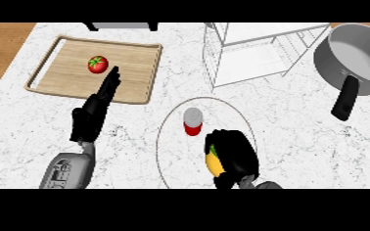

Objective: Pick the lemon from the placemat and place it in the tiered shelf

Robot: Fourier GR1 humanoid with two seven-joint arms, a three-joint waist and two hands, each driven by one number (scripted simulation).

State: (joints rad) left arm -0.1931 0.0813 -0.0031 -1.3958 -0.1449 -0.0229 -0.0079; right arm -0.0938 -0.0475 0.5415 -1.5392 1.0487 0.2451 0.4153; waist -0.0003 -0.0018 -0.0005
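A yellow lemon shows at the near side of a round white placemat, mostly hidden by my right hand, whose fingers curl round it. The white wire tiered shelf stands at the back, right of centre, well away from the hand. My left hand rests open at the left with straight fingers pointing up, their tips over the middle of a wooden tray.
A wooden tray at the back left holds a tomato. A small red and grey can stands on the placemat just beyond my right hand. A grey pan with a black handle lies at the right edge.
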